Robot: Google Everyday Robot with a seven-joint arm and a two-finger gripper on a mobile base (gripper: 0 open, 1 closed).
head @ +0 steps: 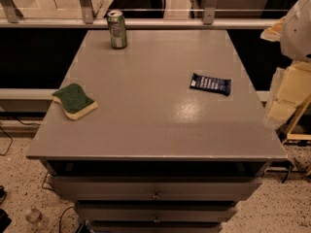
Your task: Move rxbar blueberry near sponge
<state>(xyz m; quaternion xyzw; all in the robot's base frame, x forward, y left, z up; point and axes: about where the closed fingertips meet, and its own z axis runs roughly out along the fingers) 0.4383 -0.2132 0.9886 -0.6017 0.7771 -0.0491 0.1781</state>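
Observation:
The rxbar blueberry (210,84) lies flat on the right half of the grey table (155,125), its dark navy wrapper showing rows of white lettering. The sponge (74,100) lies near the table's left edge, green scouring side up with the pale yellow foam showing at its front. The two are far apart, with bare tabletop between them. My gripper is in view at the right edge. A white part of the arm (297,25) also shows at the upper right edge, beyond the table.
A green soda can (117,29) stands upright at the table's back left. A railing (146,22) runs behind the table. My pale yellow arm and open gripper are off the right side. Drawers (155,193) are below the front edge.

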